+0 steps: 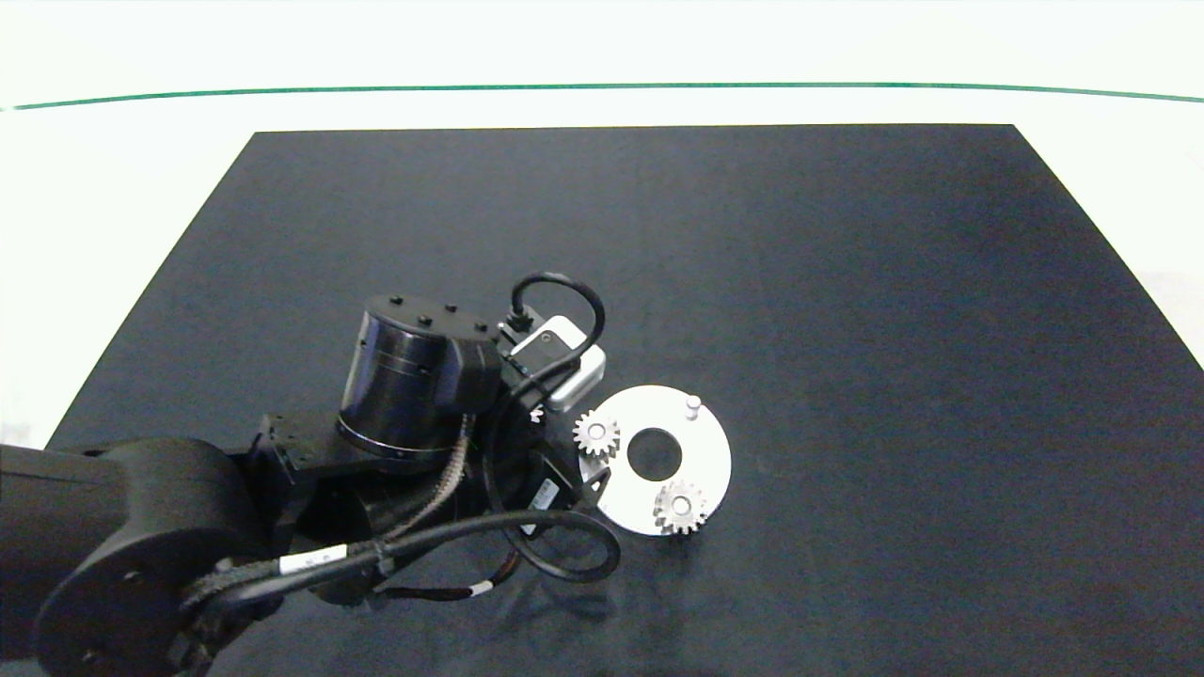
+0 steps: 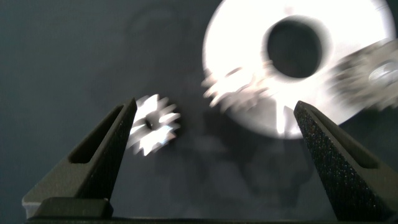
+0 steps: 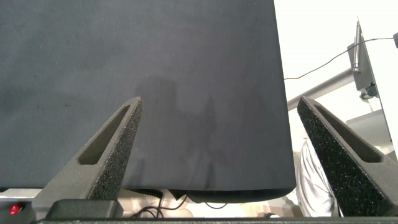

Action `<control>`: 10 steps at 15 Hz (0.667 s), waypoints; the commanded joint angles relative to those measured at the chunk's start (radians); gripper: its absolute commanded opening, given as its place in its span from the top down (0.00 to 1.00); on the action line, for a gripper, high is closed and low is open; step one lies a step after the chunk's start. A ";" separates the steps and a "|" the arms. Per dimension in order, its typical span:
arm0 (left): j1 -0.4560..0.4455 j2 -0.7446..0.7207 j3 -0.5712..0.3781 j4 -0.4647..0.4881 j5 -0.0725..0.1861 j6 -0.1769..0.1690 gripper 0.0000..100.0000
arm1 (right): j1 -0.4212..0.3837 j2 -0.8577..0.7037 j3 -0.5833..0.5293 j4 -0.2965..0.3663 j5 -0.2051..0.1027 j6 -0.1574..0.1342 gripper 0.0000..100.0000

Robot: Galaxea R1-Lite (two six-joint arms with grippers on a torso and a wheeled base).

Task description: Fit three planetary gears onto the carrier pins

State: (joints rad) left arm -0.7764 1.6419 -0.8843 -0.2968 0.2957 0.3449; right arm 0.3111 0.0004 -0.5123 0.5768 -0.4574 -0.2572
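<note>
While two planetary gears (image 1: 596, 434) sit on the white disc (image 1: 707, 456), one carrier pin (image 1: 692, 404) stands bare; only the wrist view shows a third gear (image 2: 155, 124) between the released left gripper (image 2: 214, 124) fingers. The right gripper (image 3: 217, 112) gapes over the mat's edge.

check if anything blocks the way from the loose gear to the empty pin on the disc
Nothing visible blocks it. The loose gear lies on the mat beside the white disc, between the left gripper's open fingers. The bare pin stands clear; two seated gears sit apart from it.
</note>
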 commanded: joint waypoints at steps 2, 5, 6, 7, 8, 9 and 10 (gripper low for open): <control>0.108 -0.083 0.002 0.013 -0.072 0.013 0.00 | 0.000 0.003 0.000 0.003 -0.003 -0.002 0.00; 0.112 -0.071 0.010 0.011 -0.084 0.013 0.00 | 0.000 0.001 -0.005 0.003 -0.003 -0.002 0.00; 0.112 -0.059 0.013 0.008 -0.084 0.013 0.00 | 0.000 0.001 -0.006 0.003 -0.003 -0.004 0.00; 0.112 -0.053 0.014 0.005 -0.086 0.014 0.00 | 0.000 0.001 -0.009 0.003 -0.003 -0.004 0.00; 0.112 -0.047 0.018 0.004 -0.084 0.014 0.00 | 0.000 0.003 -0.011 0.003 -0.004 -0.004 0.00; 0.115 -0.036 0.018 0.001 -0.083 0.014 0.00 | 0.000 0.001 -0.012 0.003 -0.003 -0.004 0.00; 0.126 -0.027 0.022 -0.005 -0.083 0.016 0.00 | 0.000 0.000 -0.017 0.003 -0.004 -0.004 0.00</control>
State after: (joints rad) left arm -0.6577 1.5972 -0.8657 -0.2991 0.2111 0.3583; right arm 0.3111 0.0004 -0.5257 0.5768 -0.4589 -0.2591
